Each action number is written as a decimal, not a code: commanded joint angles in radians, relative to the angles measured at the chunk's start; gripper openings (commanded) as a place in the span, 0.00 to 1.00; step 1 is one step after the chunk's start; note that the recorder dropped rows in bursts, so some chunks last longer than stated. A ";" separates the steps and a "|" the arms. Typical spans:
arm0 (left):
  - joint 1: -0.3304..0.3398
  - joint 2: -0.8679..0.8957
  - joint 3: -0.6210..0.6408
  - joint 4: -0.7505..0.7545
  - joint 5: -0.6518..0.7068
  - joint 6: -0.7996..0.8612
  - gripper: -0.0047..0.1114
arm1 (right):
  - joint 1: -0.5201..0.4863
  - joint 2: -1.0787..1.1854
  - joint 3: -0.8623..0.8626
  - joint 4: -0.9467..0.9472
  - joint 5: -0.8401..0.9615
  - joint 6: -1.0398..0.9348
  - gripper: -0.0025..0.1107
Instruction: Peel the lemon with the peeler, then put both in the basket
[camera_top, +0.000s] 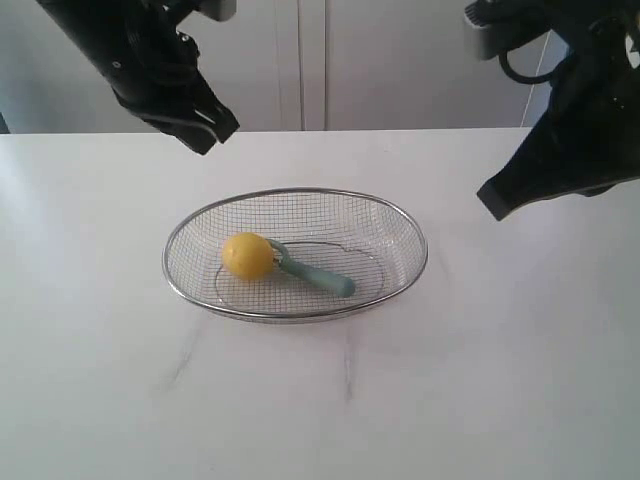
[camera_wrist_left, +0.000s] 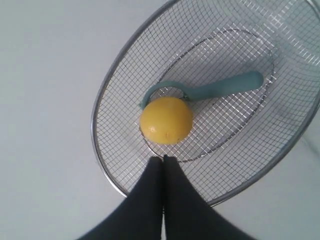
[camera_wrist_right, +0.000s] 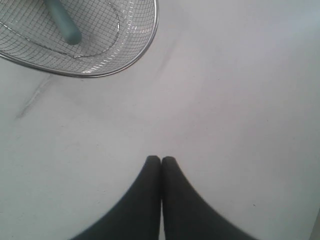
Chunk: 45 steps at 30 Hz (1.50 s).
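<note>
Teal-green peeler (camera_top: 318, 276) lies flat on the floor of the wire-mesh basket (camera_top: 410, 232), and in my exterior view its long axis slants: hooked head against the lemon (camera_top: 247, 256), handle running right and toward the camera. The lemon sits left of centre in the basket. My left gripper (camera_wrist_left: 163, 159) and right gripper (camera_wrist_right: 161, 159) hang raised, jaws pressed together, holding nothing.

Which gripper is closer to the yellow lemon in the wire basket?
Left. The left gripper hangs raised near the small round yellow lemon; the right gripper hangs beyond the silver wire-mesh basket's opposite end.
</note>
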<state>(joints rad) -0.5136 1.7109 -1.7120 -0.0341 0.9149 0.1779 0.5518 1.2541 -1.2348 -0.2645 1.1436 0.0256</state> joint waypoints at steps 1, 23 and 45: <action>0.001 -0.121 0.069 -0.003 -0.049 -0.030 0.04 | -0.008 -0.008 0.003 -0.002 0.002 0.003 0.02; 0.001 -0.871 0.704 0.065 -0.162 -0.189 0.04 | -0.008 -0.008 0.003 0.002 -0.010 0.004 0.02; 0.001 -1.248 1.001 0.086 -0.164 -0.253 0.04 | -0.008 -0.008 0.003 0.002 -0.006 0.004 0.02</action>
<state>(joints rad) -0.5136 0.4717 -0.7186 0.0515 0.7455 -0.0732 0.5518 1.2541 -1.2348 -0.2645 1.1416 0.0256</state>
